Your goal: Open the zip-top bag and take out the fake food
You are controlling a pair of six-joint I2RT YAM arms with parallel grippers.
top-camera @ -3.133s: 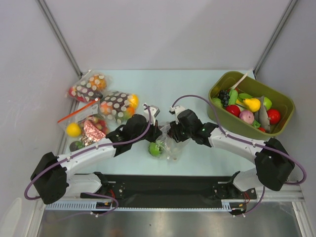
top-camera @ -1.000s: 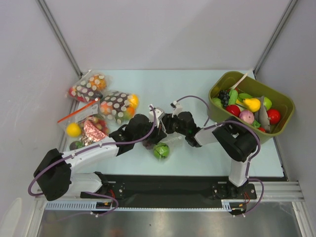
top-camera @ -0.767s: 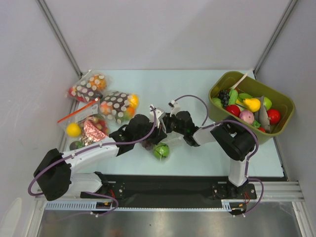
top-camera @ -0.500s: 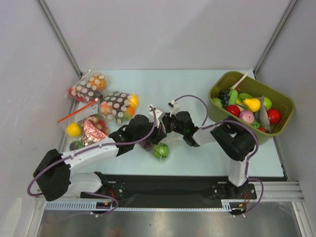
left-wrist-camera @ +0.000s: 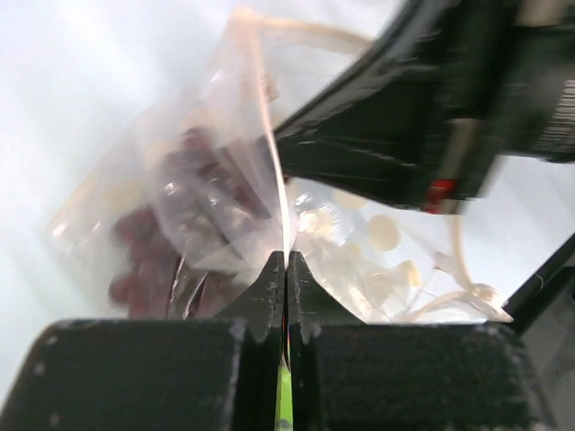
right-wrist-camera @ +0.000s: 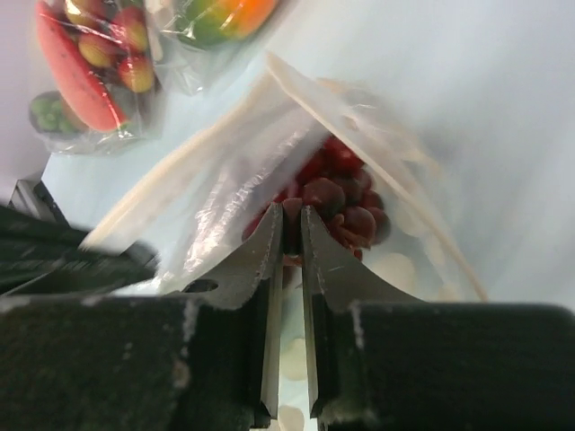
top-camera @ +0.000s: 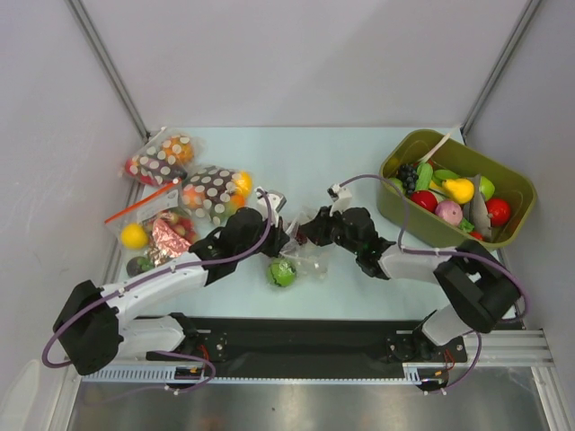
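The clear zip-top bag (top-camera: pixel 312 259) lies on the table (top-camera: pixel 314 162) at the centre of the overhead view, strung between the two claws. The left claw (top-camera: pixel 276 236) reaches in from the lower left, its fingers pressed together on one lip of the bag (its wrist view shows the thin plastic edge rising straight out from between the tips). The right claw (top-camera: pixel 309 235) reaches in from the lower right and faces it almost head-on. Its fingers stand nearly together with only a slit between them, nipping the clear film on the other side of the mouth.

In the right wrist view the two lips spread apart in a V, and a dark grape bunch (right-wrist-camera: pixel 340 199) sits inside just past the fingertips. A green fruit (top-camera: pixel 282 272) lies at the bag's lower-left end, below the left claw; whether it is inside the film I cannot tell.

Along the left edge of the table lie dotted bags (top-camera: pixel 214 192) and a bag with a red strip (top-camera: pixel 139 206). A green bin (top-camera: pixel 449 237) of toy food stands at the upper right.
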